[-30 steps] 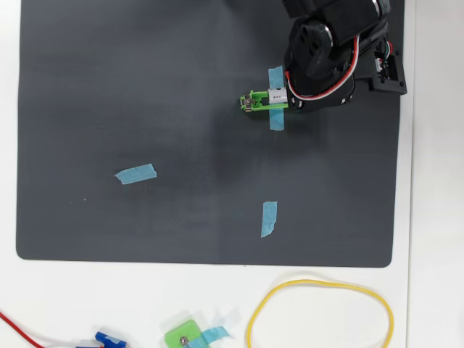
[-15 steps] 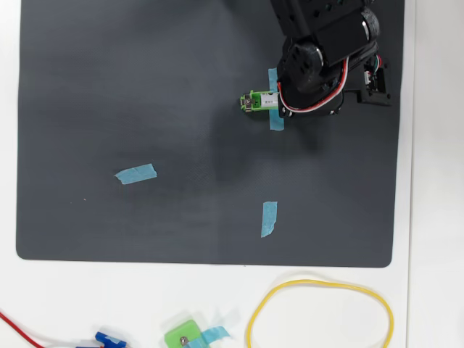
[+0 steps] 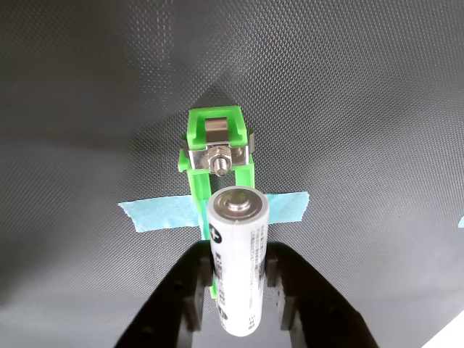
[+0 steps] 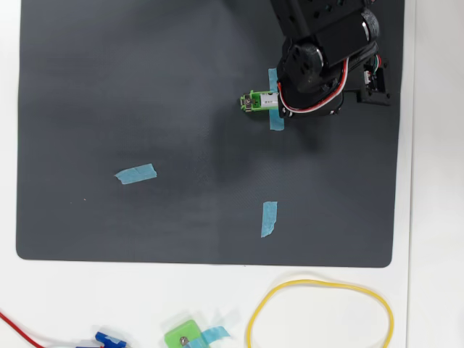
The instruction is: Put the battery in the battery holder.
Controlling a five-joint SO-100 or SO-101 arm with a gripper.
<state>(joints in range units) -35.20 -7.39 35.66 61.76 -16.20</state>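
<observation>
Battery [image 3: 238,261]: white cylinder with grey print along its side and a metallic end cap facing the wrist camera. The black claw [image 3: 239,279] is closed on its body, one finger at each side. It sits directly above the battery holder [image 3: 217,156], a bright-green frame with a silver contact and screw at its far end, fixed by blue tape [image 3: 286,206] to the dark mat [image 4: 145,94] on the counter.

bare mat [image 4: 145,87] all round, battery holder [image 3: 217,156] directly below fingers [image 3: 190,290] (tape strips [image 4: 136,174] well apart)
</observation>
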